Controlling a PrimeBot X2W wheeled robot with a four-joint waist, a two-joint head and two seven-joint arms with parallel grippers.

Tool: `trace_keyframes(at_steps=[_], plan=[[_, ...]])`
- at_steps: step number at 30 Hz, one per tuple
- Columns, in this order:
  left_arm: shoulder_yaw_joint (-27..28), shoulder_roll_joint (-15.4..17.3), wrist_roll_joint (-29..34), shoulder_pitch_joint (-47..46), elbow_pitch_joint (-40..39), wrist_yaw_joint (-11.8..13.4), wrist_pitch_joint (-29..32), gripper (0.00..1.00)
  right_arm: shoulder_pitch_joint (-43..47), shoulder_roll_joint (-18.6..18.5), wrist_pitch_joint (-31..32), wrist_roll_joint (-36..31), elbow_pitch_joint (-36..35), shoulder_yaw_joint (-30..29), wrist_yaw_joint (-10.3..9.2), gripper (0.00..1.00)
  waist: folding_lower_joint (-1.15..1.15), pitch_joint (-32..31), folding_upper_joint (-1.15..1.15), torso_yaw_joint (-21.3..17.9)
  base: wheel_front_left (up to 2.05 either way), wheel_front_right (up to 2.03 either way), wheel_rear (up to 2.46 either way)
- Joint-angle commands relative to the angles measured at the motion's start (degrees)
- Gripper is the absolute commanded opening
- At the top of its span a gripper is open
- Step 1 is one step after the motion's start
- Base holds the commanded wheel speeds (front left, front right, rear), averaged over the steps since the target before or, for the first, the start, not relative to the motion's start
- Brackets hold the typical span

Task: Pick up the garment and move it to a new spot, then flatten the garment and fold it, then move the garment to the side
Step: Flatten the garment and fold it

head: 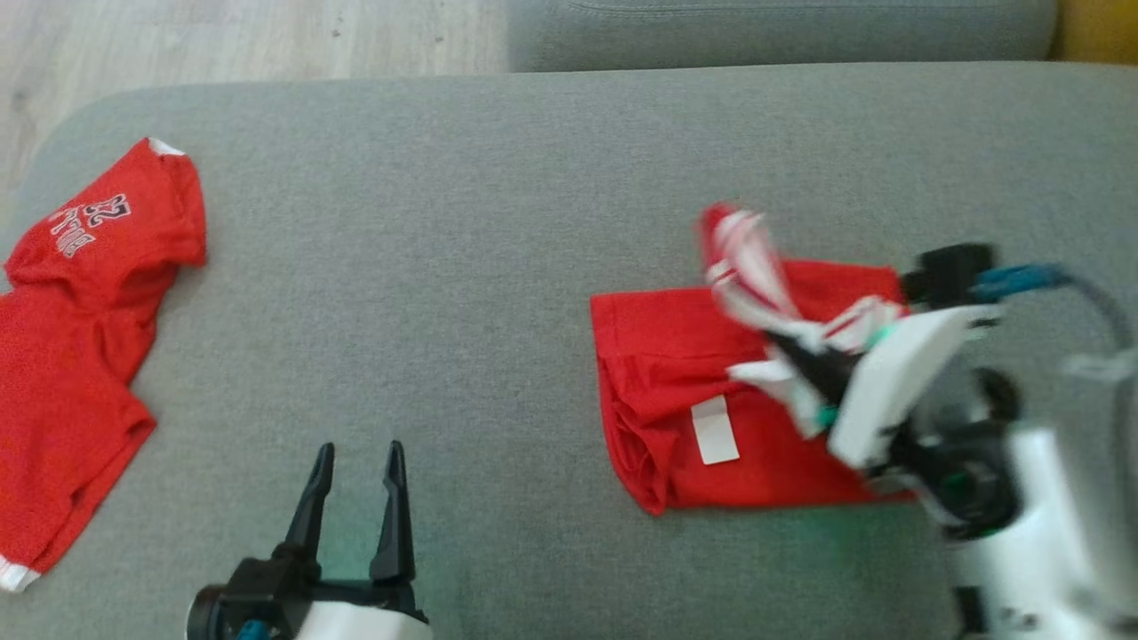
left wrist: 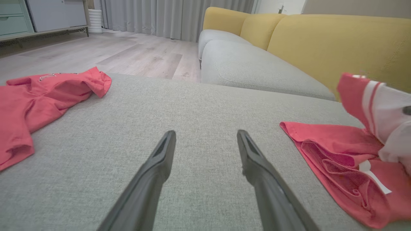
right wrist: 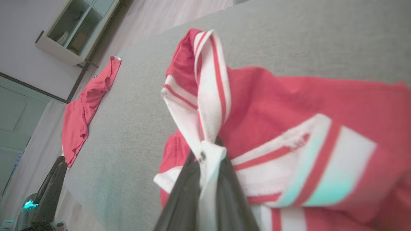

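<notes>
Across the head view, a grey cushion point(head: 498, 222), edge to edge. Past it at 11 o'clock, pale wood floor point(head: 222, 36). At 9 o'clock on the cushion, a red jersey point(head: 80, 338), crumpled, printed number up, well apart from everything else. Over at 3 o'clock, the garment point(head: 676, 356): red, roughly folded, flat on the cushion, its white-and-red striped band lifted off the pile and reaching toward 11 o'clock. Right on that band, the right gripper point(head: 787, 351), angled in from 4 o'clock, fingers point(right wrist: 183, 199) pinched tight on the white trim, plain as day in the right wrist view. Down at 7 o'clock, the left gripper point(head: 359, 449), fingers spread wide apart, pointing to 12 o'clock, hovering over bare grey fabric. Smallest of all, a white label point(head: 716, 431) on the garment's red cloth, at 6 o'clock from the gripped band.
</notes>
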Motion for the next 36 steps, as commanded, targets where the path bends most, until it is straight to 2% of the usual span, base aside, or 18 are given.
trace_keyframes(at_steps=[1,6,11,19,21,26,29,32,36], plan=[[1.2,-0.17,-0.47,-1.47,-1.41,0.49,-0.56,1.0,-0.87,1.46,-1.67,-0.69,-1.01,1.36,0.41,0.0,0.0,-0.1,0.0,0.39,0.0,0.0,0.0],[1.17,-0.18,-0.48,-0.45,-0.93,0.9,-0.56,1.0,-1.97,5.18,-8.42,-1.86,5.61,4.27,0.41,0.0,0.0,-0.26,0.0,1.69,0.0,0.0,0.0],[1.61,-0.18,-0.13,-0.36,-1.12,0.84,-0.56,1.0,-2.94,5.68,-11.52,-2.06,9.08,6.41,0.41,0.0,0.0,-0.02,0.0,2.2,0.0,0.0,0.0],[2.04,-0.18,0.12,-0.5,-0.94,0.81,-0.56,1.0,-3.75,5.84,-14.32,0.21,10.54,11.4,0.41,0.0,0.0,-0.19,0.0,1.34,0.0,0.0,0.0],[1.94,-0.18,0.03,-0.51,-0.54,0.82,-0.56,1.0,-3.83,5.85,-16.36,2.37,10.17,12.34,0.41,1.0,0.0,-0.39,0.0,1.02,0.0,0.0,0.0],[2.04,-0.18,0.24,-0.36,-0.05,0.73,-0.56,1.0,-4.14,5.86,-23.7,10.74,7.5,14.98,0.41,1.0,0.0,-1.22,0.0,0.49,0.0,0.0,0.0],[2.11,-0.18,0.4,-0.21,-0.04,0.77,-0.56,1.0,-3.94,5.86,-26.27,12.29,6.54,15.5,0.41,1.0,0.0,-1.64,0.0,0.28,0.0,0.0,0.0],[2.32,-0.18,0.69,0.05,-0.26,0.74,-0.56,1.0,-3.38,5.57,-29.86,8.94,5.21,14.84,0.41,1.0,0.0,-2.32,0.0,-0.07,0.0,0.0,0.0],[2.91,-0.18,1.3,0.4,-0.9,0.66,-0.56,1.0,-1.37,1.38,-35.66,0.53,3.13,12.55,0.41,1.0,0.0,-3.24,0.0,-0.49,0.0,0.0,0.0]])
